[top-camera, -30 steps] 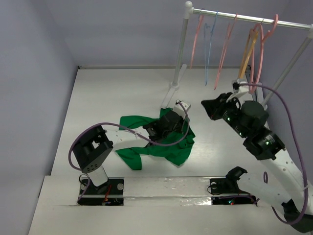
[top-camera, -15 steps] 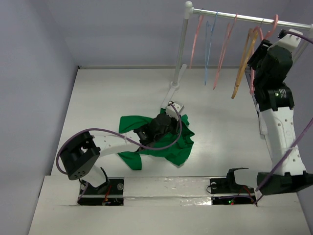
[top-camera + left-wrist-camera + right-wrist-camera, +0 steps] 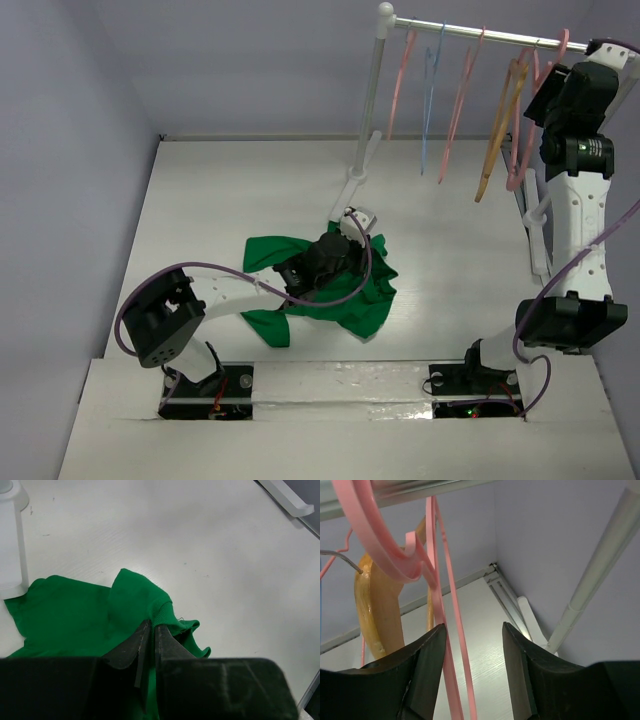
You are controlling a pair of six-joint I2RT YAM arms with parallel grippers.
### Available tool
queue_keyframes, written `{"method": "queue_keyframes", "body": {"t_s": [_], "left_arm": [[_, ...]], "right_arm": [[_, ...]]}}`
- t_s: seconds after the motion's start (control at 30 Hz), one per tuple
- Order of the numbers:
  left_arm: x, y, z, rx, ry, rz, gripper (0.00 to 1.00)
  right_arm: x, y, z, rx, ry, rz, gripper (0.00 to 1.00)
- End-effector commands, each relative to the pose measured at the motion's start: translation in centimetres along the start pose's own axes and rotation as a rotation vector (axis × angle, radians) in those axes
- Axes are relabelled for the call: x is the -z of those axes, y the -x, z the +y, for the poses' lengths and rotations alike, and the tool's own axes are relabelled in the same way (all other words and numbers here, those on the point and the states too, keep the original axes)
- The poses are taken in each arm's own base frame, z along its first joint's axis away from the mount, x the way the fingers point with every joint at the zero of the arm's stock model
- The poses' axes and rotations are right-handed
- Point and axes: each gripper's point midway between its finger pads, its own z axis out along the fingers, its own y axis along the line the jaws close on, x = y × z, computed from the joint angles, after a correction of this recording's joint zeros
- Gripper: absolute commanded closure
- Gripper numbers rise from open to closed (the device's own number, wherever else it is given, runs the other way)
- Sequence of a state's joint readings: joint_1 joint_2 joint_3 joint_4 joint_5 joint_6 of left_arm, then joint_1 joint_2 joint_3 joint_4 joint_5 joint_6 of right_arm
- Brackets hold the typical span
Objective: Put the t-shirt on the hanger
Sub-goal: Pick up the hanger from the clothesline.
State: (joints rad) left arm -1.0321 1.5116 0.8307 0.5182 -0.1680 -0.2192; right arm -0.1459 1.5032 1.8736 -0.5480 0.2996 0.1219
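Observation:
The green t-shirt [image 3: 362, 303] lies crumpled on the white table [image 3: 230, 200], in front of the rack's left pole. My left gripper [image 3: 335, 255] is held above the table, shut on a ribbed edge of the t-shirt [image 3: 75, 610]; in the left wrist view the left gripper [image 3: 151, 626] shows green cloth pinched between its tips. The salmon-pink hanger [image 3: 524, 140] hangs at the right end of the rail. My right gripper [image 3: 550, 95] is raised beside it. In the right wrist view the right gripper [image 3: 472, 627] is open, and the hanger [image 3: 441, 595] has thin bars running down just inside the left finger.
The rack's rail [image 3: 500, 38] carries thin pink hangers [image 3: 398, 80], a blue one [image 3: 428, 90] and an orange-tan wooden hanger [image 3: 497, 130], which hangs right behind the salmon one. The rack's left pole [image 3: 372, 100] and right leg [image 3: 600, 575] stand on the table.
The right arm swung sideways from high over the table to the rail's right end, and its jaws opened around the hanger's bars. The left gripper shifted slightly with the shirt.

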Motion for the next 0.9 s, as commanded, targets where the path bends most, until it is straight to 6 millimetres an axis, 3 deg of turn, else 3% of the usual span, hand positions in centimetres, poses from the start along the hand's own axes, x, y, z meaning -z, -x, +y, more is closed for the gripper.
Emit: {"method": "queue_keyframes", "body": {"t_s": [0.0, 0.27, 0.4, 0.7, 0.73, 0.87], "left_arm": [[-0.1, 1.7, -0.7, 0.021, -0.029, -0.062, 1.00], [-0.2, 1.5, -0.7, 0.018, -0.027, -0.056, 1.00], [-0.2, 1.6, -0.7, 0.018, -0.028, -0.058, 1.00], [-0.2, 1.5, -0.7, 0.020, -0.030, -0.059, 1.00], [-0.2, 1.5, -0.7, 0.020, -0.030, -0.059, 1.00], [-0.1, 1.7, -0.8, 0.022, -0.034, -0.061, 1.00]], "right_arm": [[0.8, 1.3, 1.1, -0.017, 0.075, -0.009, 0.46], [0.2, 0.1, 2.0, -0.028, 0.116, 0.026, 0.48], [1.0, 1.1, 2.4, -0.041, 0.152, -0.010, 0.49], [-0.1, 0.0, 2.2, -0.035, 0.123, 0.032, 0.64], [-0.2, -0.4, 2.2, -0.038, 0.120, 0.041, 0.71], [-0.5, -0.4, 2.3, -0.043, 0.117, 0.046, 0.82]]}}
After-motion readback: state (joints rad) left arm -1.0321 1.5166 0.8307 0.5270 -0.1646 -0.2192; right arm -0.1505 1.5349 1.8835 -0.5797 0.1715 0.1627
